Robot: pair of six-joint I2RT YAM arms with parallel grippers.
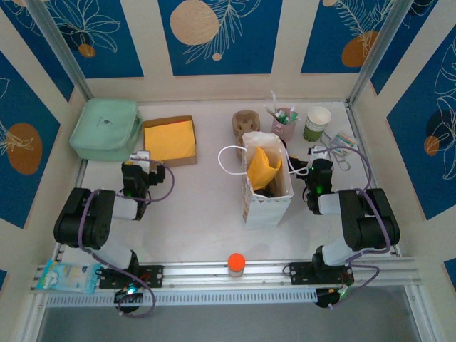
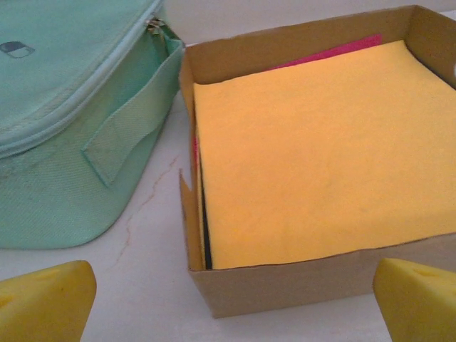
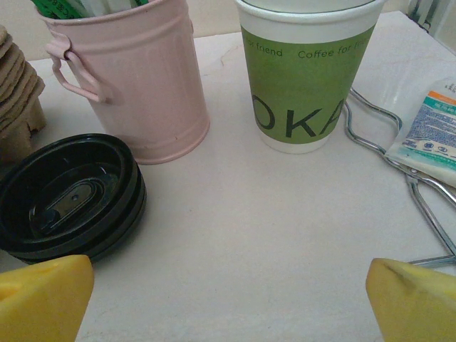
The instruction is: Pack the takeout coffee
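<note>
Yellow fingers (image 2: 44, 299) of the left jaws frame the left wrist view. They are set wide apart and hold nothing. Ahead stand a cardboard box (image 2: 299, 281) of yellow napkins and a mint bag (image 2: 64, 142), both on the table (image 2: 149, 285).

The right jaws, fingers (image 3: 43, 299) equally spread and empty, face a black lid (image 3: 68, 192), a pink cup (image 3: 142, 78) and a green cup (image 3: 310, 78).

The table is white with faint veining. It is walled by cream-framed blue panels (image 1: 146, 43) bearing pale leaf prints.

The coffee (image 1: 265, 189) appears as a dark lid low inside the paper bag (image 1: 265, 210) at table centre, under a yellow napkin (image 1: 262, 165). Its side is hidden.
</note>
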